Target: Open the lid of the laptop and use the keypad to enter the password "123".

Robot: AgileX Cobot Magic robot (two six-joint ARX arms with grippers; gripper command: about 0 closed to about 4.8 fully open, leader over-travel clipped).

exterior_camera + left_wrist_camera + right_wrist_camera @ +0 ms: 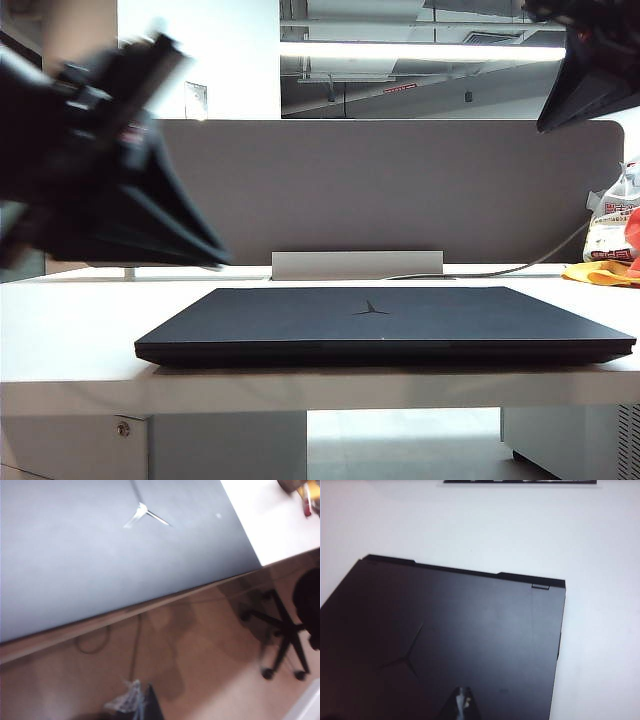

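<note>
The black laptop [380,330] lies shut on the white table [70,330]. Its matte lid [100,555] faces up with the Y-shaped emblem [371,310] showing. The keypad is hidden under the shut lid. My left gripper [215,258] is a blurred black wedge in the air, above and left of the laptop. In the left wrist view its shut tips [142,697] hang past the laptop's front edge, over the floor. My right gripper [545,125] hangs high at the upper right. In the right wrist view its fingers [464,697] meet in a point above the lid [470,640], beside the emblem, holding nothing.
A grey rounded divider board [400,190] stands behind the laptop, with a white block [357,265] at its foot and a cable [520,262] running right. A plastic bag [612,225] and yellow cloth lie at the far right. An office chair [285,630] stands on the floor.
</note>
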